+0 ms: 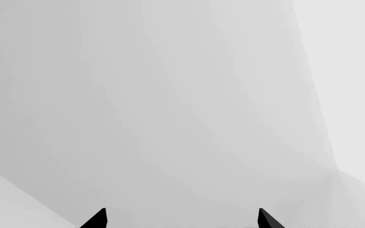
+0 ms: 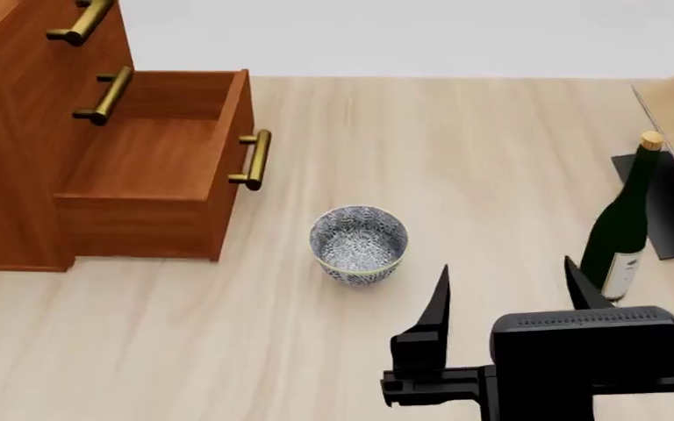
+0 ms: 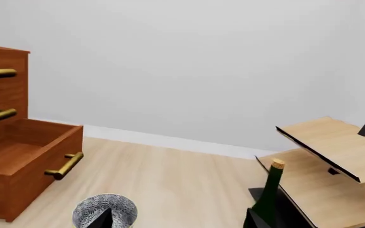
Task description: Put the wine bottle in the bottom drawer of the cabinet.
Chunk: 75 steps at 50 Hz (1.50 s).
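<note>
Wine bottle (image 2: 620, 230) upright at frame right, just beside right gripper (image 2: 511, 282), jaws apart, empty; left gripper (image 1: 182, 219) apart too.

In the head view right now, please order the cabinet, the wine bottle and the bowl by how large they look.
1. The cabinet, largest by far, though cut off by the picture's edge.
2. The bottle, tall but slim.
3. The bowl, smallest; it looks wider than the bottle but much shorter, so this ranking is less sure.
</note>
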{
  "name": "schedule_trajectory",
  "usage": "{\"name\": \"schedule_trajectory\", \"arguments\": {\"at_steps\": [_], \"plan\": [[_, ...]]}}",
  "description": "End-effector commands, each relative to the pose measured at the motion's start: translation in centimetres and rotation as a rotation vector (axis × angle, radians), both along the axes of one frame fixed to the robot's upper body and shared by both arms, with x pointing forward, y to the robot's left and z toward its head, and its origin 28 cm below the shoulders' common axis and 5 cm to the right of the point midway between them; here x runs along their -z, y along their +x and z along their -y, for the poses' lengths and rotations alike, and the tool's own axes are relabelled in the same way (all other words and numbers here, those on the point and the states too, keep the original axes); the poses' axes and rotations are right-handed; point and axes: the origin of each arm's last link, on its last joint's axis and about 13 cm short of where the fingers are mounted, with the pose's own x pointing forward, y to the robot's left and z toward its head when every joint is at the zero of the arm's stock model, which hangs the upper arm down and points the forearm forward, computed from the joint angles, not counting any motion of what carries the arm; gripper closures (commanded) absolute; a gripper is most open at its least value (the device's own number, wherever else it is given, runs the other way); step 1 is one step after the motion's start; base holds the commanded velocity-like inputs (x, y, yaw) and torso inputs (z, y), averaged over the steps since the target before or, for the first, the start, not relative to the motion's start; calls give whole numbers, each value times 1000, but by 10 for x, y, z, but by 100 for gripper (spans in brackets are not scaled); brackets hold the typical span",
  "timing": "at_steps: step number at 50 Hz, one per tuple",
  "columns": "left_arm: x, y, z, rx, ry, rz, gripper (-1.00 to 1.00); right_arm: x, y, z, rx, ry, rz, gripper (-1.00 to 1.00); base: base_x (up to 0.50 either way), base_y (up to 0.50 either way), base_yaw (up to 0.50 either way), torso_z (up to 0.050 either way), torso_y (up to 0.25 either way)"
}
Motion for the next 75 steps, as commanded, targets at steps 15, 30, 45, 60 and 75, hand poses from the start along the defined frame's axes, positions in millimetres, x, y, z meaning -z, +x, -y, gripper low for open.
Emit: {"name": "schedule_trajectory", "arguments": {"at_steps": [15, 30, 45, 60, 75], "plan": [[4, 0, 1, 12, 8, -2, -100, 2, 1, 1, 0, 14, -12, -100, 136, 149, 0, 0, 0], [4, 0, 2, 19, 13, -6, -100, 4, 2, 2, 7, 12, -16, -100, 136, 52, 0, 0, 0], [-2, 1, 2, 24, 16, -10, -100, 1, 3, 2, 5, 11, -11, -100, 152, 9, 0, 0, 0], [-1, 1, 1, 26, 18, -10, -100, 3, 3, 2, 2, -4, -9, -100, 178, 6, 0, 0, 0], [-3, 1, 2, 29, 22, -12, -100, 5, 3, 3, 9, 1, -10, -100, 189, 30, 0, 0, 0]]}}
